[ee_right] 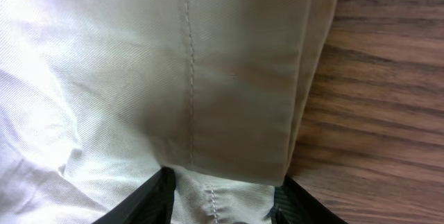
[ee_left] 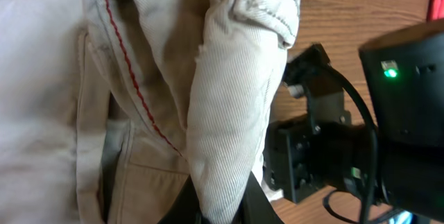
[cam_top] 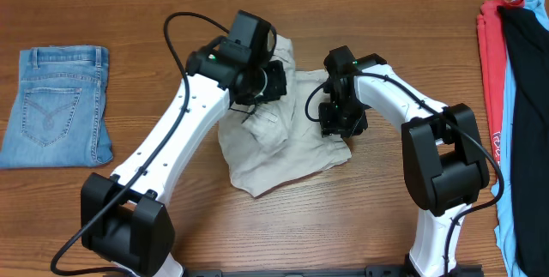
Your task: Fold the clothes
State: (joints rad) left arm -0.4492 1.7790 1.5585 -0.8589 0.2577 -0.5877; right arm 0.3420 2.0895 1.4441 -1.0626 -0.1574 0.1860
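Observation:
The clothes, a pale beige pair of shorts (cam_top: pixel 287 153), lie crumpled at the table's middle. My left gripper (cam_top: pixel 256 105) is over their upper left part, shut on a thick ribbed fold of the cloth (ee_left: pixel 232 127) that rises between its fingers (ee_left: pixel 225 213). A red-stitched seam (ee_left: pixel 132 78) and the inner lining show beside that fold. My right gripper (cam_top: pixel 341 127) is at the shorts' right edge. Its two fingers (ee_right: pixel 225 200) are part open around a hemmed flap of the same cloth (ee_right: pixel 229 113), which fills the gap between them.
Folded light-blue jeans (cam_top: pixel 56 105) lie at the far left. Red (cam_top: pixel 491 71), black (cam_top: pixel 527 63) and light-blue (cam_top: pixel 513 191) garments are stacked along the right edge. The right arm's black wrist (ee_left: pixel 333 161) is close beside the left gripper. Bare wood (ee_right: pixel 388 113) borders the hem.

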